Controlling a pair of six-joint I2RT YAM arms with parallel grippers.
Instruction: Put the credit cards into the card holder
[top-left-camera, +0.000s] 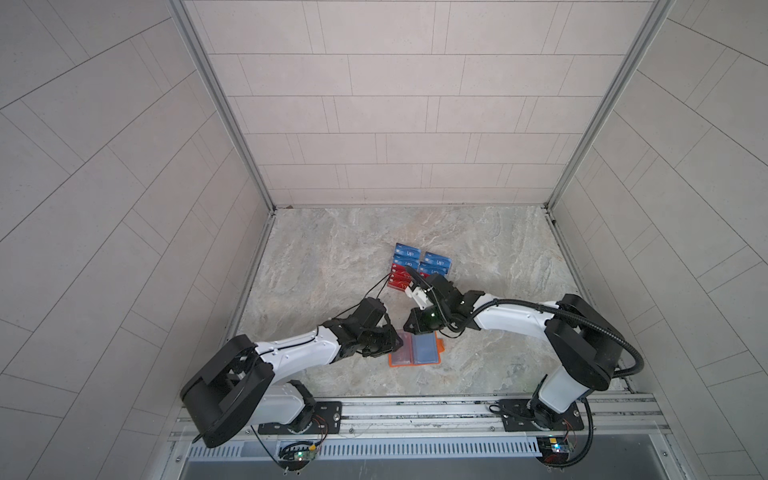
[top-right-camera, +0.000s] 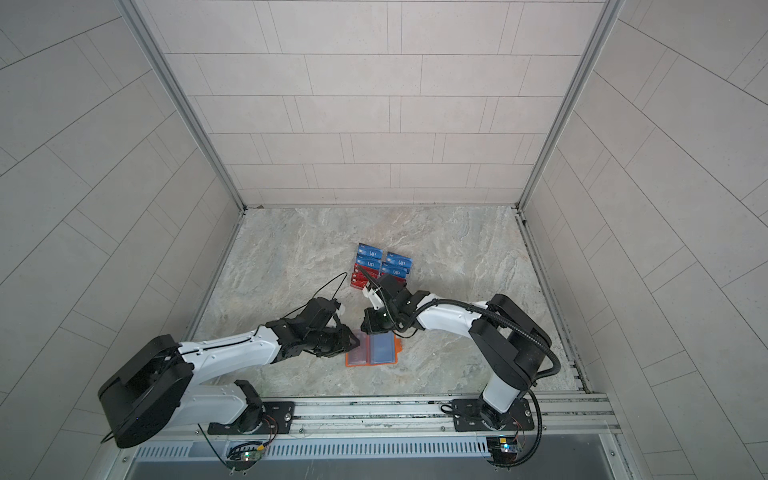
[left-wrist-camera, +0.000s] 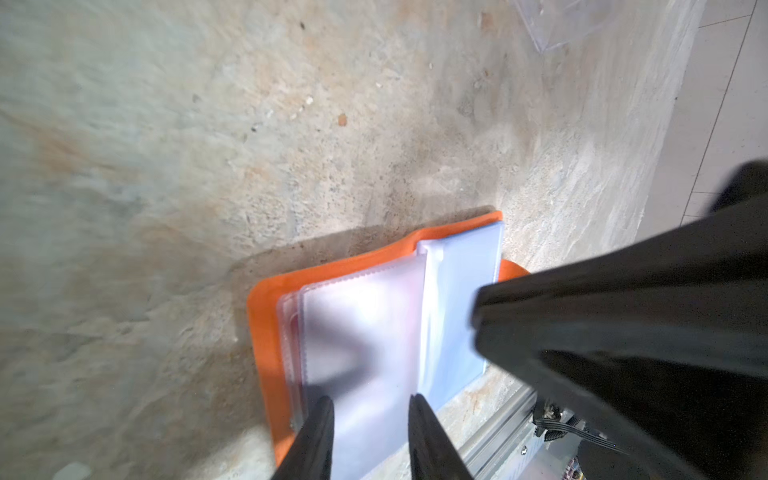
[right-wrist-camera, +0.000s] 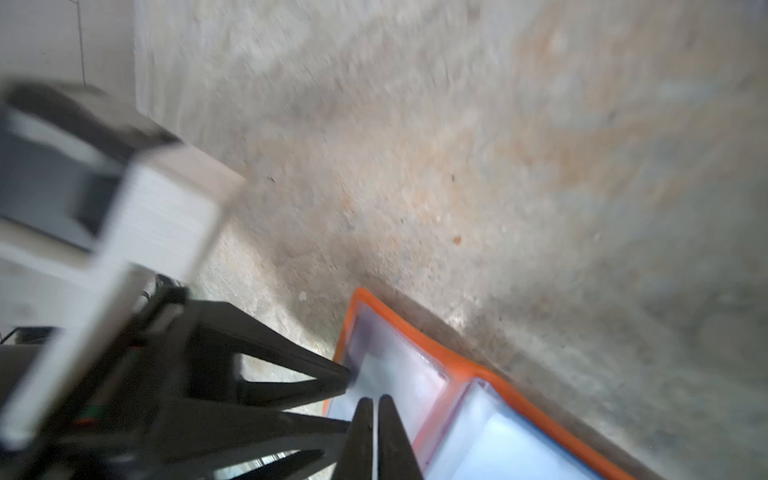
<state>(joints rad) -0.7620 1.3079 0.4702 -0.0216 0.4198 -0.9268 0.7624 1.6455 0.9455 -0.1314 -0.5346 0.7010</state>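
Note:
The card holder (top-left-camera: 417, 350) (top-right-camera: 372, 351) lies open on the stone table, orange cover down and clear sleeves up. It also shows in the left wrist view (left-wrist-camera: 266, 316) and the right wrist view (right-wrist-camera: 457, 365). Blue credit cards (top-left-camera: 407, 253) (top-right-camera: 370, 252) and red ones (top-left-camera: 398, 281) (top-right-camera: 360, 277) stand in rows behind it. My left gripper (top-left-camera: 400, 343) (left-wrist-camera: 372, 401) is at the holder's left edge, jaws apart over a sleeve. My right gripper (top-left-camera: 414, 331) (right-wrist-camera: 374, 401) is at the far edge, fingers together with only a slit, nothing seen between them.
A clear acrylic stand (left-wrist-camera: 561, 25) carries the cards behind the holder. An aluminium rail (top-left-camera: 415, 405) with both arm bases runs along the front edge. Tiled walls close in the left, right and back. The two grippers are close together over the holder.

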